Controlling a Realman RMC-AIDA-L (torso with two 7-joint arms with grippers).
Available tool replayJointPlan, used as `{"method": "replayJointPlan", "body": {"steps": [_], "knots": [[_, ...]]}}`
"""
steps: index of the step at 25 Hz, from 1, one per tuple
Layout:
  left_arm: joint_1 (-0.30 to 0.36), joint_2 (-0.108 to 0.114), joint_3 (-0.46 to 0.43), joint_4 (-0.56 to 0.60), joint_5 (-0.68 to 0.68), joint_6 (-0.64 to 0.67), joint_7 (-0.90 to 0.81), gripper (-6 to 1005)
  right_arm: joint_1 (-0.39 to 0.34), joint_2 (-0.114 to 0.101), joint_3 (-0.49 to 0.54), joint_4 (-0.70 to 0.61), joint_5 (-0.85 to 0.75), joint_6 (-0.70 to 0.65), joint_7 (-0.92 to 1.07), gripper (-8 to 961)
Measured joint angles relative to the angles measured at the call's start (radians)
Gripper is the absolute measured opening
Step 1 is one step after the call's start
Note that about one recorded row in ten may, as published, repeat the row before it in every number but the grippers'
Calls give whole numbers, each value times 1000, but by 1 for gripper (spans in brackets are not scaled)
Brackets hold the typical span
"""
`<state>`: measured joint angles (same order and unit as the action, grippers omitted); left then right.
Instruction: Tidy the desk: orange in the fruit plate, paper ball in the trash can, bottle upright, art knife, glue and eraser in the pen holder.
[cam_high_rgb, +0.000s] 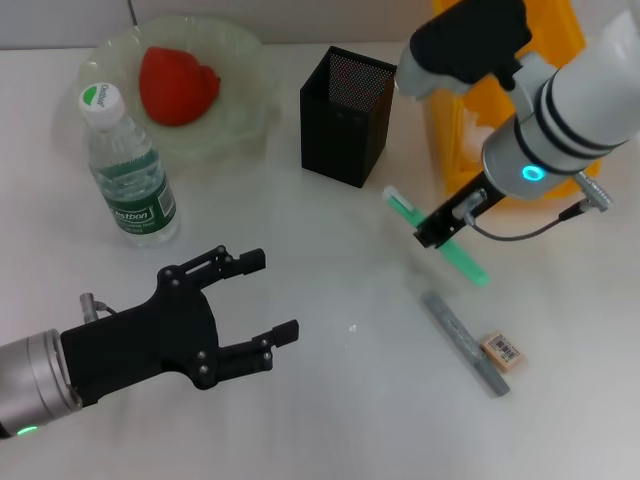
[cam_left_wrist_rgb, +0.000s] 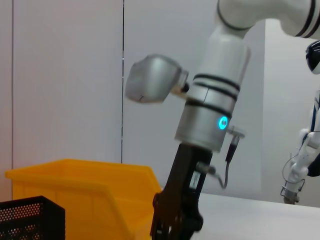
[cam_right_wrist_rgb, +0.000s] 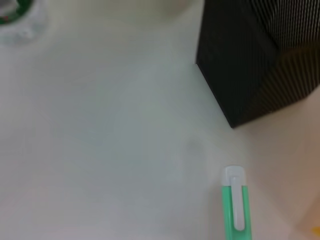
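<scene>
My right gripper (cam_high_rgb: 441, 226) is shut on the green art knife (cam_high_rgb: 462, 258) and holds it just right of the black mesh pen holder (cam_high_rgb: 345, 115). The knife (cam_right_wrist_rgb: 235, 210) and holder (cam_right_wrist_rgb: 250, 65) also show in the right wrist view. A grey glue stick (cam_high_rgb: 462, 341) and the beige eraser (cam_high_rgb: 503, 352) lie on the desk below the right gripper. The orange (cam_high_rgb: 176, 83) sits in the pale-green fruit plate (cam_high_rgb: 238, 120). The bottle (cam_high_rgb: 126, 170) stands upright beside the plate. My left gripper (cam_high_rgb: 268, 296) is open and empty at the front left. The paper ball is in the yellow trash can.
The yellow trash can (cam_high_rgb: 455, 130) stands at the back right, partly behind my right arm; it also shows in the left wrist view (cam_left_wrist_rgb: 85, 192). The white desk (cam_high_rgb: 330, 410) stretches between the two grippers.
</scene>
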<state>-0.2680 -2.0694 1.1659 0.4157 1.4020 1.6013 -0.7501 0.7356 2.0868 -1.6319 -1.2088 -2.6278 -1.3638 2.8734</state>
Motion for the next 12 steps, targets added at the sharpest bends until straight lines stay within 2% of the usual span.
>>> {"method": "replayJointPlan", "body": {"steps": [6, 7, 8, 11, 12], "knots": [[-5, 0, -1, 0, 0, 0, 0, 811, -77, -3, 82, -276, 48, -113, -10, 190], [-5, 0, -2, 0, 0, 0, 0, 811, -119, -3, 132, -397, 81, -122, -30, 191], [-5, 0, -3, 0, 0, 0, 0, 811, -119, -3, 132, -397, 81, -122, -30, 193], [-5, 0, -3, 0, 0, 0, 0, 811, -210, -1, 198, -521, 162, -29, -104, 197], [-5, 0, -3, 0, 0, 0, 0, 811, -295, -1, 215, -539, 270, 116, -211, 198]]}}
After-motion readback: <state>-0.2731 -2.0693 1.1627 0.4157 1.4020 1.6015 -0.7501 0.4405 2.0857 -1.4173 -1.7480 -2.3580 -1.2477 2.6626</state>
